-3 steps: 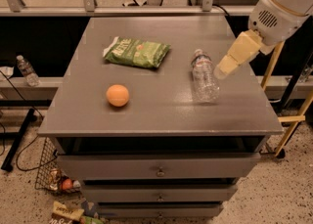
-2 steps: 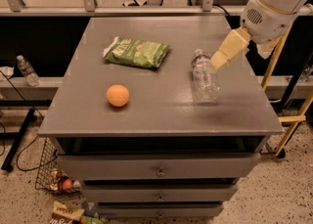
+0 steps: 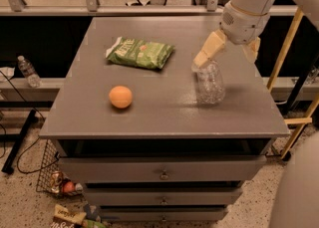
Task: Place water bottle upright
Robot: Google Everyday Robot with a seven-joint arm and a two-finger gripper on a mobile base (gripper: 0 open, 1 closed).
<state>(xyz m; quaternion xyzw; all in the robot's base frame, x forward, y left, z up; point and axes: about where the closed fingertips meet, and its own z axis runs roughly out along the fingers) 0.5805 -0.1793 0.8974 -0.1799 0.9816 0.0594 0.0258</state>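
Water bottle (image 3: pixel 210 81) lies on its side at right-centre of the grey cabinet top (image 3: pixel 149 122), long axis running away from the camera, far end up toward the gripper. Gripper (image 3: pixel 226 57) is in the upper right of the frame, just above the bottle's far end, with its tan fingers (image 3: pixel 209 50) spread wide and nothing between them. One finger overlaps the bottle's far end in this view; can't tell if it touches. Step in hand, as I read it: get a grasp on the bottle, uprighting not begun. To do it well, straddle the body across its width, not along it, and close near the neck-side half so the base can swing down. Clear ribbed plastic likely light and slippery, and it may roll sideways if one finger lands first, so centre both fingers before closing. Tilt until the base sits flat, and release only once it's settled, or it tips. Right table edge is near, so keep the pivot toward frame centre. Green snack bag (image 3: pixel 142 53) upper centre-left and orange ball (image 3: pixel 120 96) left of centre are well apart from the bottle. Small bottle (image 3: pixel 28 71) is off the cabinet at far left.
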